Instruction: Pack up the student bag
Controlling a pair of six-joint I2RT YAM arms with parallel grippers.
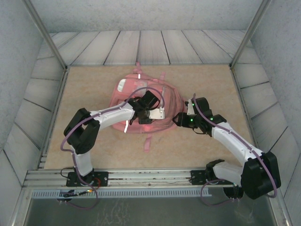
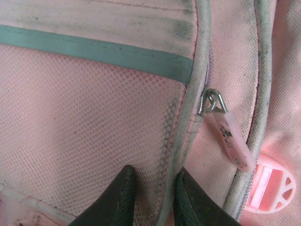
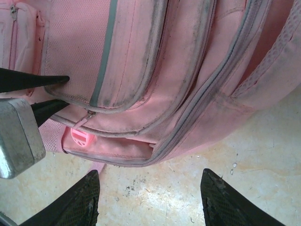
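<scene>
Pink student bag (image 1: 124,101) lies flat on the desk (image 1: 202,80). Left fingers (image 2: 122,197) are nearly closed, pinching the piped edge of its mesh pocket (image 2: 84,132); right fingers (image 3: 82,202) stand open just beside it, holding nothing.

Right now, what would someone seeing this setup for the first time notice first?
The pink student bag lying flat in the middle of the table grabs the eye, with both arms reaching toward it. Up close, the left fingers pinch the grimy piped edge of its mesh pocket, beside a pink zip pull. The right fingers stand part open over bare table just off the bag's edge.
</scene>
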